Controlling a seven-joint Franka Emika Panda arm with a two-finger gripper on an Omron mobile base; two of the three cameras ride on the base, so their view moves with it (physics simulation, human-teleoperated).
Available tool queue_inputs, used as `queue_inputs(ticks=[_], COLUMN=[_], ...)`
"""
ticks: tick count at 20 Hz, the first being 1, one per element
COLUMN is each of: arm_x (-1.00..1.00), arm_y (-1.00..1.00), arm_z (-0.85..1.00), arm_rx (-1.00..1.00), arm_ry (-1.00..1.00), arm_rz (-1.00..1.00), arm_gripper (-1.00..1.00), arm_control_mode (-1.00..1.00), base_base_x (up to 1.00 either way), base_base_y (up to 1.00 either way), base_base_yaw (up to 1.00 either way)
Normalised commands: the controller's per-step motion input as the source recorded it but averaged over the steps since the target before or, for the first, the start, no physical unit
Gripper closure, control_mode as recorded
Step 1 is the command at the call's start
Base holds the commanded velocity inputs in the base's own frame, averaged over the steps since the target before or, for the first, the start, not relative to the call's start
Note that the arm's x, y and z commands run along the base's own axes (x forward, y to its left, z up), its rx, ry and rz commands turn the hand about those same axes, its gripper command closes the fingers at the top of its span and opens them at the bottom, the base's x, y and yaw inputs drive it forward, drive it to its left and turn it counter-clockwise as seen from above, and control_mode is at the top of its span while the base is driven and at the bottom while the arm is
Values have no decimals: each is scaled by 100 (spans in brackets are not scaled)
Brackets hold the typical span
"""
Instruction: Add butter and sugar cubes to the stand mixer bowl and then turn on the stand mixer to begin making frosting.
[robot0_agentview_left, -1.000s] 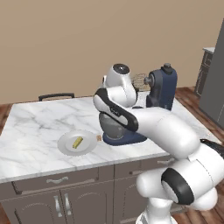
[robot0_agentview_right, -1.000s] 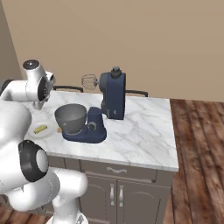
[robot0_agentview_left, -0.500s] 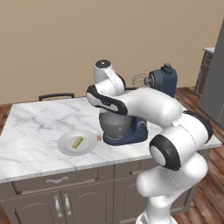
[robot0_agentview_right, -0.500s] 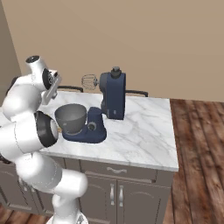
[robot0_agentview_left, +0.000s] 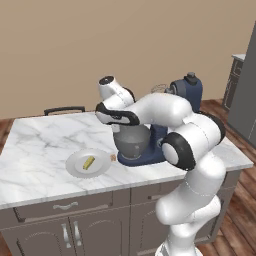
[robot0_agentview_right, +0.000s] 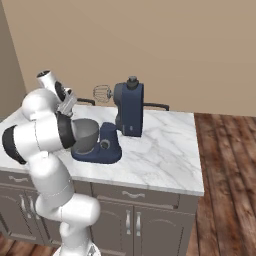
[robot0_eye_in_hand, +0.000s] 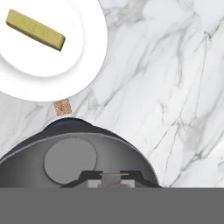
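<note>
The butter (robot0_agentview_left: 89, 162) is a yellow stick lying on a round plate (robot0_agentview_left: 75, 167) on the marble counter; the hand view shows the butter (robot0_eye_in_hand: 36, 29) at its top left. One tan sugar cube (robot0_agentview_left: 113, 157) (robot0_eye_in_hand: 62, 107) sits on the counter between plate and bowl. The grey stand mixer bowl (robot0_agentview_left: 132, 142) (robot0_eye_in_hand: 26, 157) rests on the navy stand mixer (robot0_agentview_right: 129, 107), whose head is tilted back with the whisk (robot0_agentview_right: 102, 92) raised. My gripper (robot0_agentview_right: 67, 103) (robot0_eye_in_hand: 113, 177) hangs shut above the bowl's plate-side rim, with nothing in it.
A dark chair back (robot0_agentview_left: 64, 109) shows behind the counter's far edge. The counter's front edge (robot0_agentview_left: 75, 195) runs above grey cabinets. Bare marble (robot0_agentview_right: 160, 150) lies right of the mixer. A tall grey appliance (robot0_agentview_left: 245, 95) stands at the far right.
The arm has reached forward, carrying the hand out to the bowl's rim nearest the plate. Butter, sugar cube, bowl and mixer have not moved.
</note>
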Motion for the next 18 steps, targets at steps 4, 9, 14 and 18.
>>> queue_inputs(ticks=[4, 9, 14, 18], arm_x=[38, 35, 25, 11], arm_y=[-16, -15, -26, -44], arm_z=[-38, -44, -43, -37], arm_rx=[-9, -9, -4, 0], arm_ry=[18, 18, 13, 7], arm_rz=[-5, -5, -2, 0], arm_gripper=[100, 100, 100, 100], arm_control_mode=[-100, -100, -100, -100], base_base_x=[0, 0, 0, 0], base_base_y=[0, 0, 0, 0], base_base_yaw=[0, 0, 0, 0])
